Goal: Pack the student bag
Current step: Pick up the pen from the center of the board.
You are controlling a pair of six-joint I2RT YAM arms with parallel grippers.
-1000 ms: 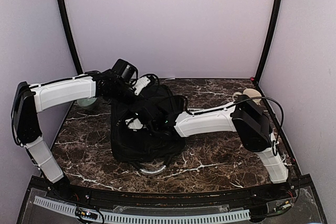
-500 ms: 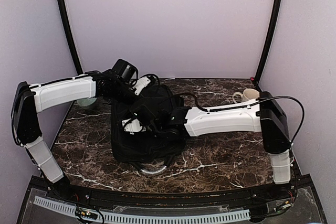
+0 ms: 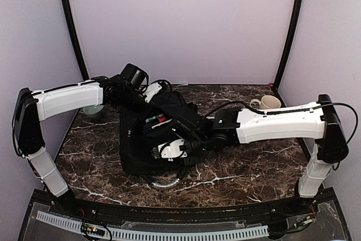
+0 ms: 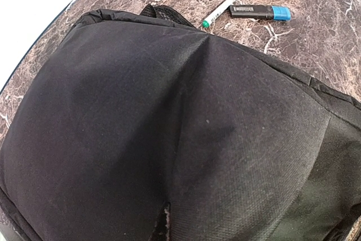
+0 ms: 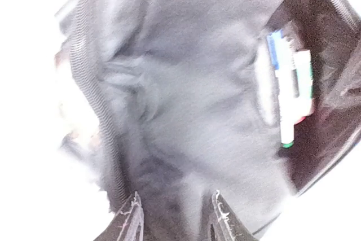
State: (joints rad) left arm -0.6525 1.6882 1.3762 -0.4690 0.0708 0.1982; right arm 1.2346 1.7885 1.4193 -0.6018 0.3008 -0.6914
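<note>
Left gripper (image 3: 150,91) clamped tight, seemingly pinching student bag (image 3: 132,155) at far edge. Right gripper (image 5: 176,211) stood part-open, empty, above bag's front panel, outside mouth holding markers (image 5: 293,91).

The dark, white-veined marble table (image 3: 242,167) carried the black student bag (image 3: 141,159) from its centre toward 9 o'clock. A cream mug (image 3: 269,102) stood at 2 o'clock, and a pale dish (image 3: 93,109) sat half hidden at 10 o'clock. Beside the bag lay a white marker (image 4: 225,5) and a blue-capped black stick (image 4: 259,11).
</note>
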